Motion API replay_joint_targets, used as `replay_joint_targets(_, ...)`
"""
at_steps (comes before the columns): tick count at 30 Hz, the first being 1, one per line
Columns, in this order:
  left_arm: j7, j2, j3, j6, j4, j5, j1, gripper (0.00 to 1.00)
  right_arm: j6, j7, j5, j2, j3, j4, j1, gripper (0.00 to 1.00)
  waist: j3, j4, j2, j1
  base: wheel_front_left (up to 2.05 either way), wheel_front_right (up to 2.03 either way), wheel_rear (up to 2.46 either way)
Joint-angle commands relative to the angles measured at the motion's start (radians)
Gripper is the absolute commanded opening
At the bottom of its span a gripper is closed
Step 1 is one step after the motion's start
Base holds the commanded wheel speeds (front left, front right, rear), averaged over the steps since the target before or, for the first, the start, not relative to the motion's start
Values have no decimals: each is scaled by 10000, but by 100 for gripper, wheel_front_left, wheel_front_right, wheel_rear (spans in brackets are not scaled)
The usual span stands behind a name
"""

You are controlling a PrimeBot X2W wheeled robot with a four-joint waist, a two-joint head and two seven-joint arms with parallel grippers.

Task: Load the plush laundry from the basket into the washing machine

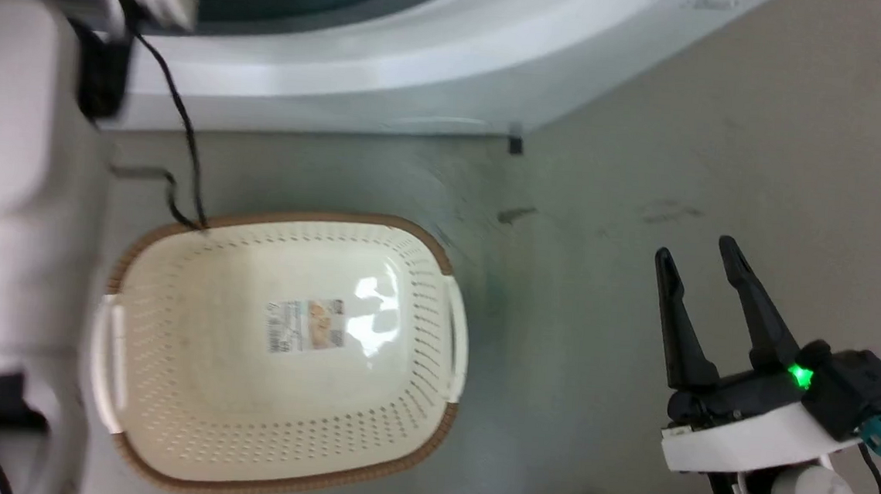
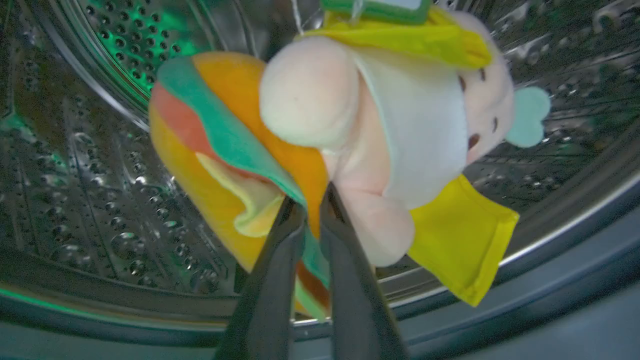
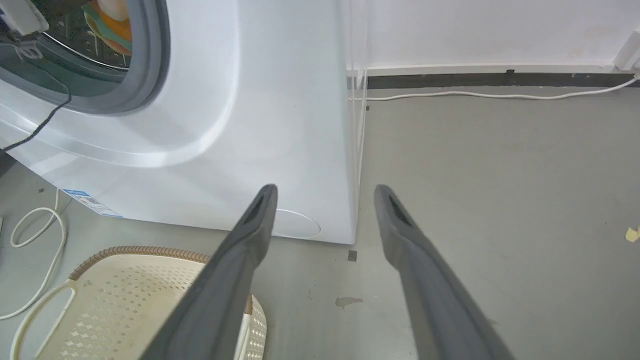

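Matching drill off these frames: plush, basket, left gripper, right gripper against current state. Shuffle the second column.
1. plush laundry
2. basket
3. left gripper
4. right gripper

A. open, holding nothing
B. hanging inside the drum
C. on the floor, nothing in it
D. shut on the plush

Pairs: 1-B, 2-C, 3-D, 4-A

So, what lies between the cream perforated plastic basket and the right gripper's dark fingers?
Just bare grey floor, faintly stained. In the head view nothing sits between the cream perforated basket and the open right gripper.
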Motion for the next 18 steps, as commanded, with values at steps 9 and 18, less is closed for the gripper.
replay_joint_targets(9, 848, 741, -190, -66, 2438, 360, -2159, 0, -9, -46, 391, -5, 207, 27, -379, 100, 759, -684, -1, -3, 0, 0, 0)
replay_joint_targets(18, 360, 759, -429, -171, 3849, 360, -2386, 41, -9, -46, 428, -5, 165, 100, -494, 100, 611, -619, -1, -3, 0, 0, 0)
